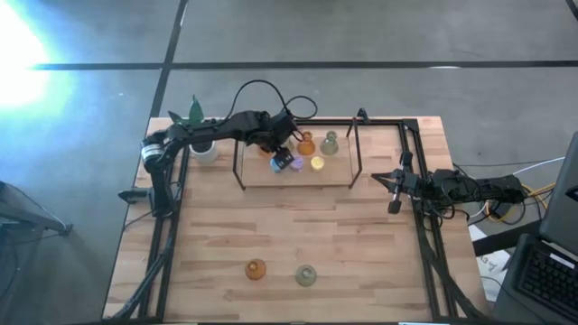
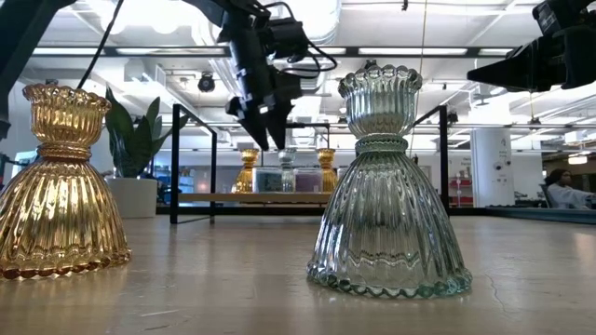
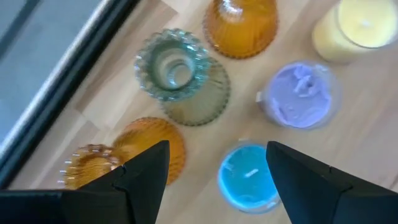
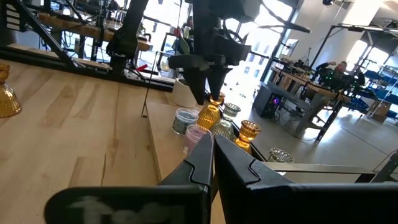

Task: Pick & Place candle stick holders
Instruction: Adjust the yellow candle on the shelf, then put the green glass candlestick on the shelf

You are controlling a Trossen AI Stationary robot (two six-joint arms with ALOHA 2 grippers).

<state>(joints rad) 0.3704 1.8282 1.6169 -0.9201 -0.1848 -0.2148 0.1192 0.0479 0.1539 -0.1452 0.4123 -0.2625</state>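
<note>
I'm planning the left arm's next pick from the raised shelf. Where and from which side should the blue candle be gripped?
Grip the blue candle across its round glass wall, coming straight down from above. It stands upright with its mouth up, and the open left claw already hangs over it. Keep the fingers clear of the amber holder and the purple candle close beside it.

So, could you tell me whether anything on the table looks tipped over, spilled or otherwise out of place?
Nothing stands out. The amber holder and green holder at the near edge stand upright, as do the pieces on the shelf. The left gripper hovers open above the blue candle; the right gripper waits shut at the side.
</note>
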